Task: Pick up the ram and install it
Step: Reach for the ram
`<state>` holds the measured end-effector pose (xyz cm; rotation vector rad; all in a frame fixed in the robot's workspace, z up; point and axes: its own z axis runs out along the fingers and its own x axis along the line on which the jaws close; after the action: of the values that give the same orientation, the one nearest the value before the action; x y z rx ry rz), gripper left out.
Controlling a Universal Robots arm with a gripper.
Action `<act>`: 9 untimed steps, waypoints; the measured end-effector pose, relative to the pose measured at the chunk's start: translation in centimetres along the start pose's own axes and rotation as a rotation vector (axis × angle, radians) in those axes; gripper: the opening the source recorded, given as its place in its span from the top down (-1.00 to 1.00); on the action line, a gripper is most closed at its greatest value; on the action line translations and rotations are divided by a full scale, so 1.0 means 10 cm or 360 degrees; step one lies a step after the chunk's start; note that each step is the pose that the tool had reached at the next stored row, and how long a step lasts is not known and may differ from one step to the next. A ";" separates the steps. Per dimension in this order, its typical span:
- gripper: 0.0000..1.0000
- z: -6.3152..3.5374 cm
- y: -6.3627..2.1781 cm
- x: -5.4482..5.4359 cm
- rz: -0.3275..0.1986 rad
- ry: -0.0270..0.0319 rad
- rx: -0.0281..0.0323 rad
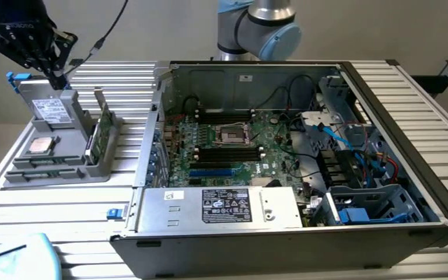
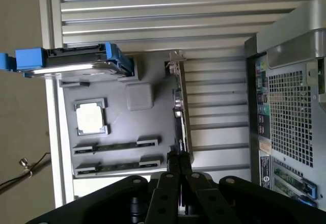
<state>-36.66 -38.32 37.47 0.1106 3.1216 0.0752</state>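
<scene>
Pincer [image 2: 178, 159] is pinched together with nothing in it, hanging over the tray [image 2: 114, 117]. The ram [image 2: 116, 145] stands on edge in a tray slot, below the pincer and off to one side.

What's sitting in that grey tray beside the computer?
The grey tray holds a drive in a blue frame, a square silver processor chip, two ram sticks standing on edge, and a green card standing on edge. The gripper covers one end of the tray.
</scene>
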 end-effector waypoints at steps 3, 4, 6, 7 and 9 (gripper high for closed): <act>0.80 0.012 -0.010 0.13 0.0000 0.00044 0.00003; 0.80 0.014 -0.014 0.18 0.0000 0.00069 0.00003; 0.80 0.018 -0.022 0.27 0.0001 0.00121 -0.00002; 0.80 0.021 -0.028 0.32 0.0001 0.00148 -0.00009; 0.80 0.024 -0.044 0.41 0.0001 0.00213 -0.00032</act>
<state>-40.73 -38.45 37.15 0.1118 3.1349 0.0795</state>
